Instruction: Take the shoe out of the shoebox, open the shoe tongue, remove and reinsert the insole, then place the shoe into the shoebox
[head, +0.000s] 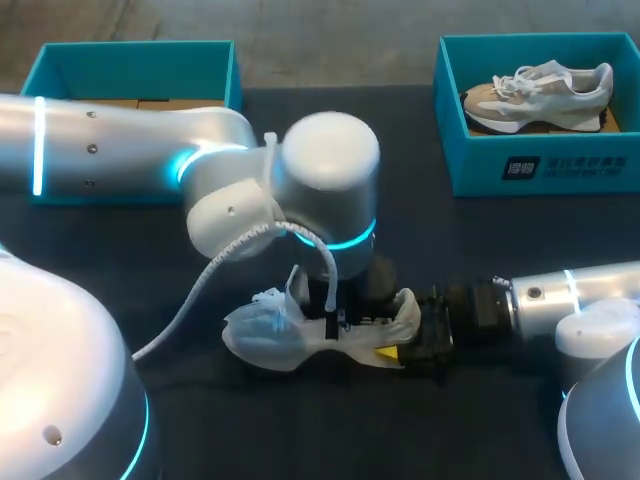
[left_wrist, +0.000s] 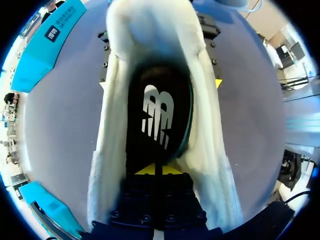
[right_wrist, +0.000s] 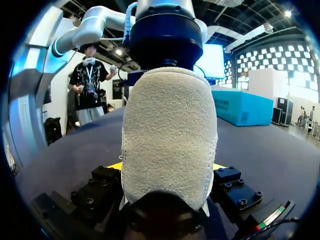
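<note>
A white shoe (head: 265, 335) lies on its sole in the middle of the dark table. My left gripper (head: 335, 320) reaches down into its opening from above. In the left wrist view the shoe's white walls (left_wrist: 210, 125) frame a black insole (left_wrist: 157, 115) with a white logo. The left gripper (left_wrist: 155, 170) is shut on the insole's near end, yellow tips together. My right gripper (head: 405, 345) comes in low from the right and holds the heel. Seen from the right wrist, the fuzzy heel (right_wrist: 170, 135) fills the right gripper (right_wrist: 167, 167), a yellow tip on each side.
A teal shoebox (head: 60, 60) stands at the back left. A second teal box (head: 540, 165) at the back right holds another beige and white shoe (head: 540, 92). My left arm's elbow bulks over the table's left half.
</note>
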